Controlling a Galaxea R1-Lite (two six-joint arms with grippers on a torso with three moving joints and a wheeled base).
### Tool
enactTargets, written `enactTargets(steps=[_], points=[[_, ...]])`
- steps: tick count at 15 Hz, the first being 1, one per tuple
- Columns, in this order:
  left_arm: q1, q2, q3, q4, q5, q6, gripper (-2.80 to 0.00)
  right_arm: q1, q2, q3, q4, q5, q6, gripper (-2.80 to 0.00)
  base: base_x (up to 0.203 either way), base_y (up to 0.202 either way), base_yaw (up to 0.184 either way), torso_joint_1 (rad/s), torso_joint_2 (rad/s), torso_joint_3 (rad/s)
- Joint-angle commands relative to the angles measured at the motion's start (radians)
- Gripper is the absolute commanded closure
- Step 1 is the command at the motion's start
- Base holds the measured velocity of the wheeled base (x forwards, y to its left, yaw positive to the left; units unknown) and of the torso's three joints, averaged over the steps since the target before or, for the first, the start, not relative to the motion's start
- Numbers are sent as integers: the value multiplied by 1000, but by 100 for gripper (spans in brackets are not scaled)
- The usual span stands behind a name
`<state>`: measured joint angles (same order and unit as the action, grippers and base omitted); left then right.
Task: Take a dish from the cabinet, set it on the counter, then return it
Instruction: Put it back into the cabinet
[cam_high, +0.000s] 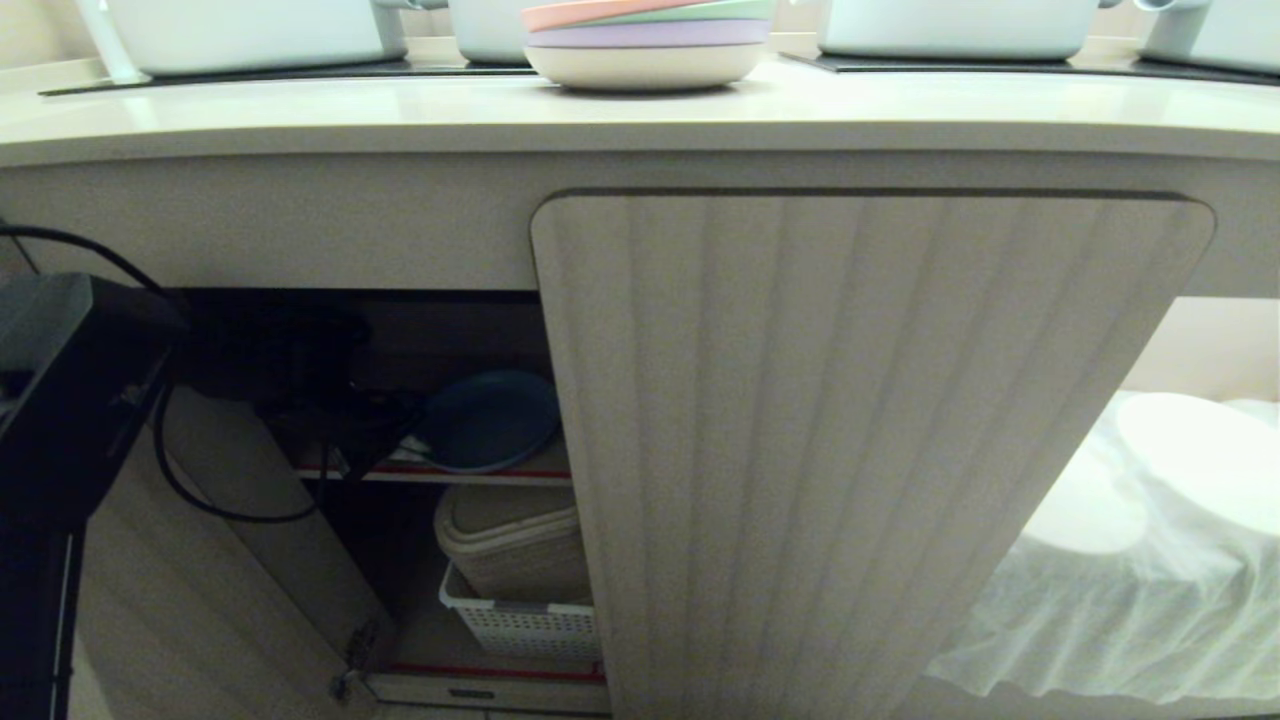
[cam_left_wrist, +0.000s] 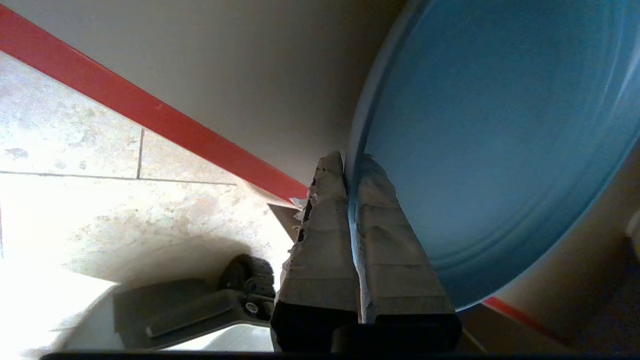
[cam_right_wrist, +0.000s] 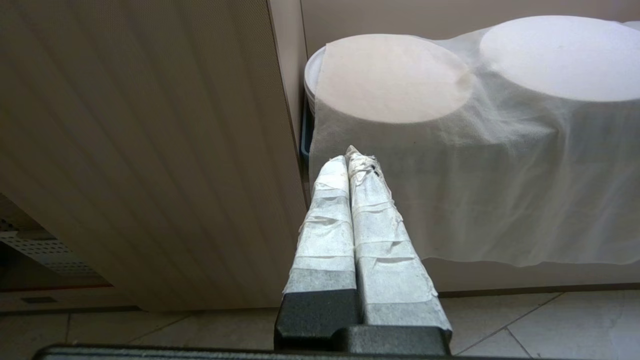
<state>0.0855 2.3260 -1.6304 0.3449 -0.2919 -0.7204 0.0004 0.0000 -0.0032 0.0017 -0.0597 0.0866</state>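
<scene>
So the left tool (cam_left_wrist: 351, 165) is reaching into the open left side of the cabinet (cam_high: 870, 420), and its taped fingers (cam_left_wrist: 320, 240) are pinched tight on the rim of the blue dish (cam_left_wrist: 490, 150), one finger on each side of the edge. In the head view the dish (cam_high: 490, 420) sits tilted just over the cabinet's inner shelf (cam_high: 450, 475), the one with the red edge, right beside the closed fluted door. Can't tell whether it's touching the shelf or just off it. Below the shelf, still inside the cabinet, there's a white basket (cam_high: 525, 625) with beige lidded bins in it. Up on the counter (cam_high: 400, 110) above the cabinet there's a stack of pastel plates (cam_high: 648, 40). The right tool (cam_right_wrist: 348, 157) is parked outside, just right of the cabinet door, fingers pressed together on nothing, pointing at a white cloth (cam_right_wrist: 475, 165) draped over some round things.
</scene>
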Motion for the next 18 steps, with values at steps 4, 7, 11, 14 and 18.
enactTargets(steps=[4, 7, 11, 14, 18], points=[[2, 10, -22, 3, -1, -21, 0, 1, 0, 0, 0, 0, 1, 0, 0, 0, 0, 0, 0, 0], [3, 17, -25, 2, -1, -22, 0, 1, 0, 0, 0, 0, 1, 0, 0, 0, 0, 0, 0, 0], [7, 36, -56, 3, 8, -43, 0, 0, 0, 0, 0, 0, 1, 0, 0, 0, 0, 0, 0, 0], [5, 53, -74, 3, 48, -46, 0, 0, 0, 0, 0, 0, 1, 0, 0, 0, 0, 0, 0, 0], [5, 53, -81, 3, 48, -60, 0, 0, 0, 0, 0, 0, 1, 0, 0, 0, 0, 0, 0, 0]])
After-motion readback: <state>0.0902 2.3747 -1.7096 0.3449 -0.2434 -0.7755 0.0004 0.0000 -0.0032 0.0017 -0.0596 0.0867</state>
